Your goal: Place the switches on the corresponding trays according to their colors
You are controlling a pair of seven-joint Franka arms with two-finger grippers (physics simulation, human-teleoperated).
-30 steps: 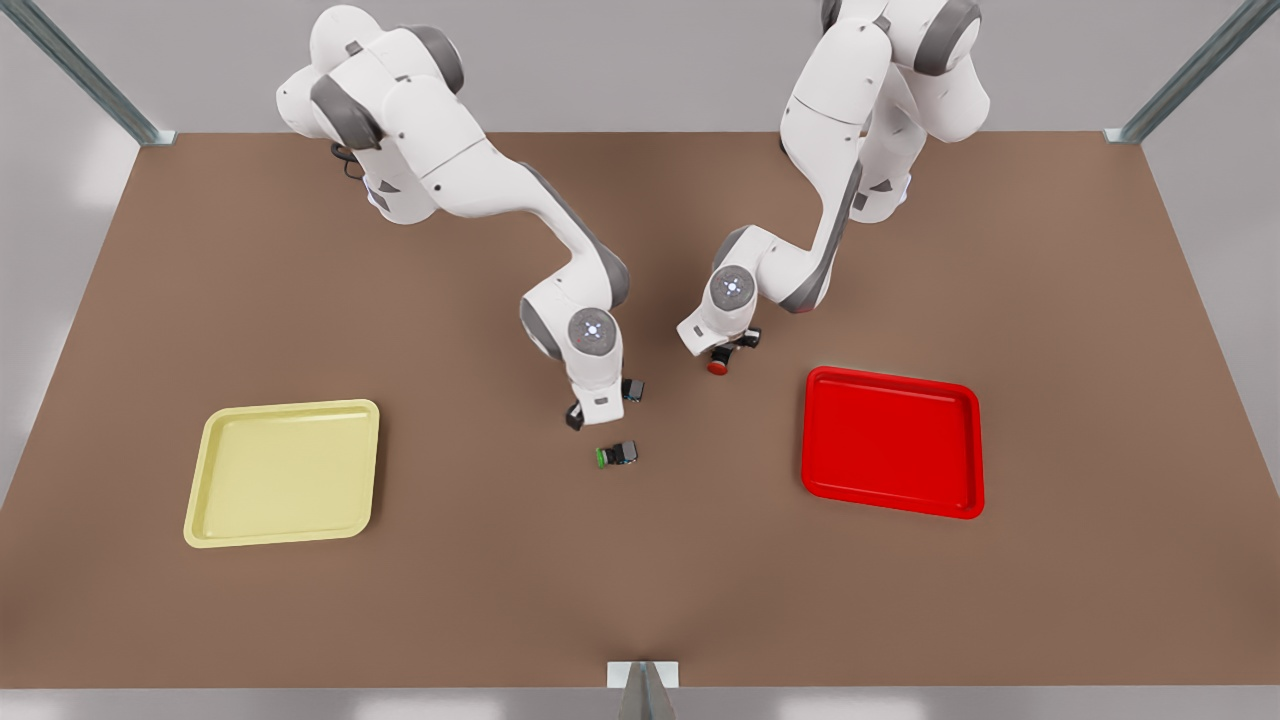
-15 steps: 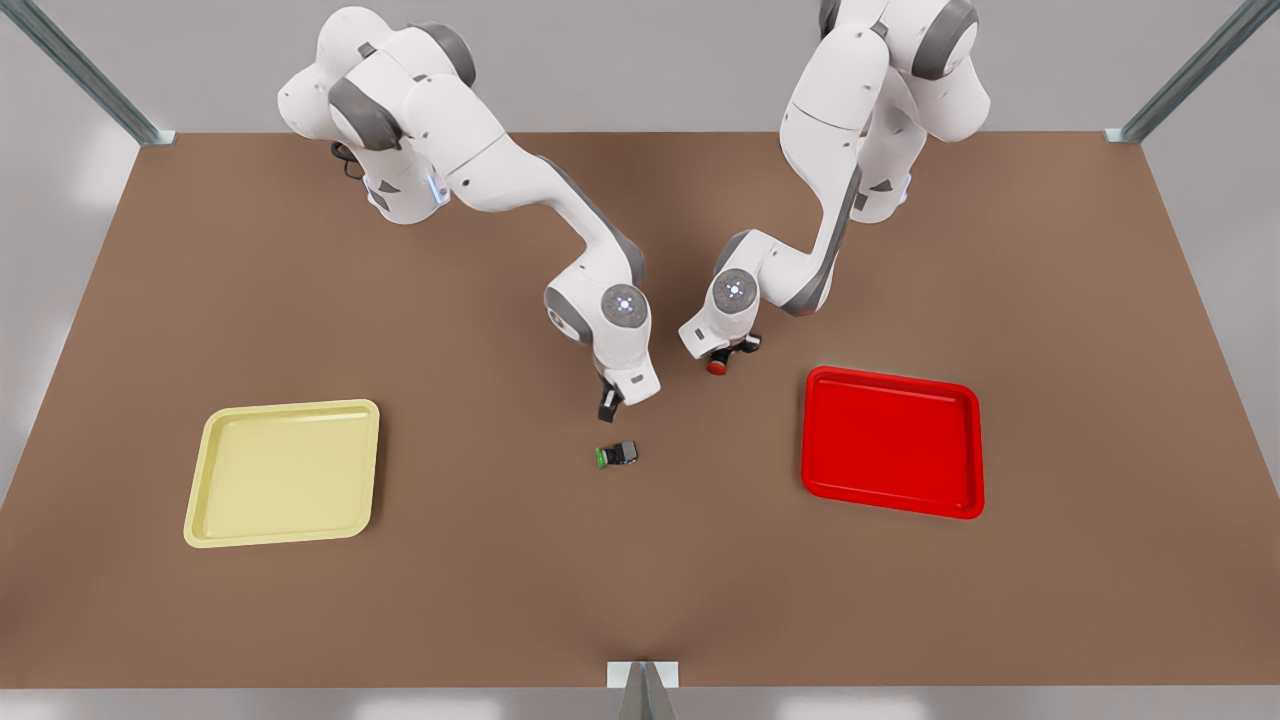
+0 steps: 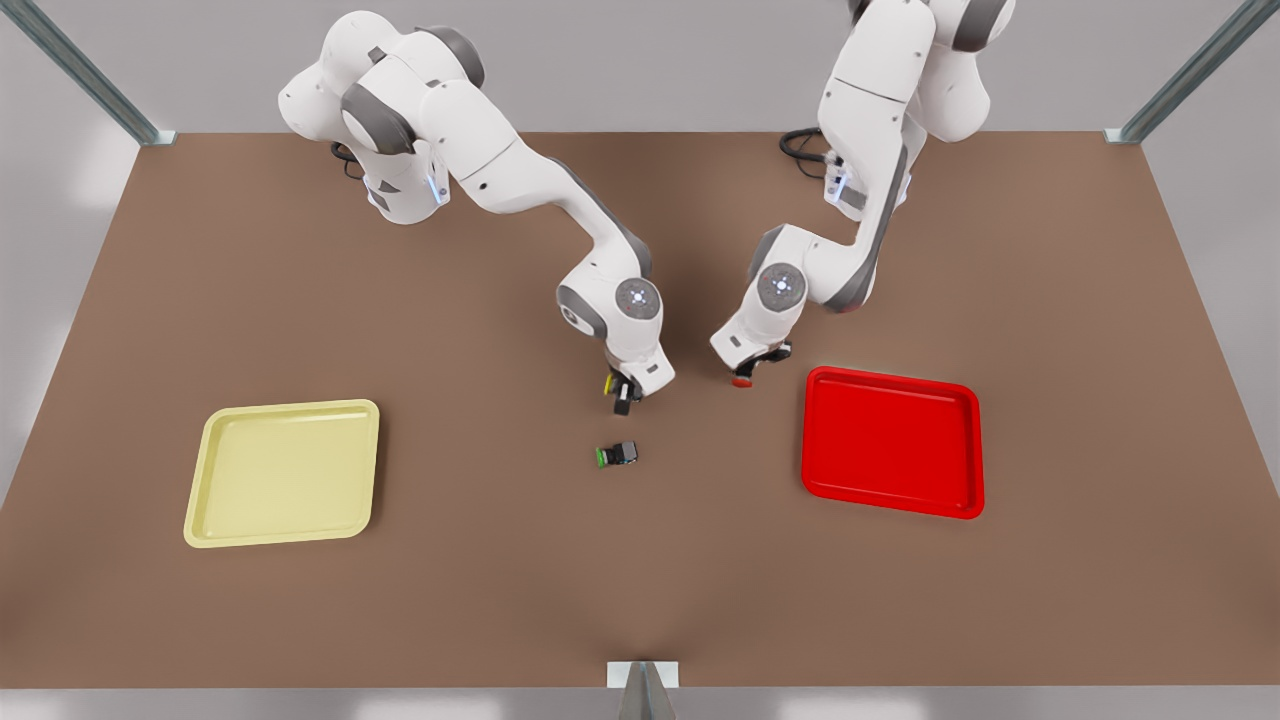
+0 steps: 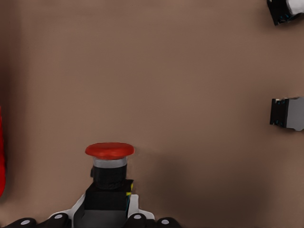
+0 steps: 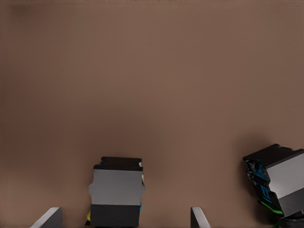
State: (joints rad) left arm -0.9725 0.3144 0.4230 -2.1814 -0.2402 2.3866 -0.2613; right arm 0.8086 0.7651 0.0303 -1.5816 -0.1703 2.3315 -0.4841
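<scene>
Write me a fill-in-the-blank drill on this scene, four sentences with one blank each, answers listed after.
1. The left gripper is shut on the switch with the ____ cap.
2. The right gripper stands open around the switch with the ____ cap.
3. The switch lying alone on the table has a ____ cap.
4. The left gripper is nearer the ____ tray than the yellow tray.

Missing words: red; yellow; green; red

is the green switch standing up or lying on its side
On its side. In the front view, the green switch lies on the table, its green cap facing sideways toward the yellow tray, not upward.
</scene>
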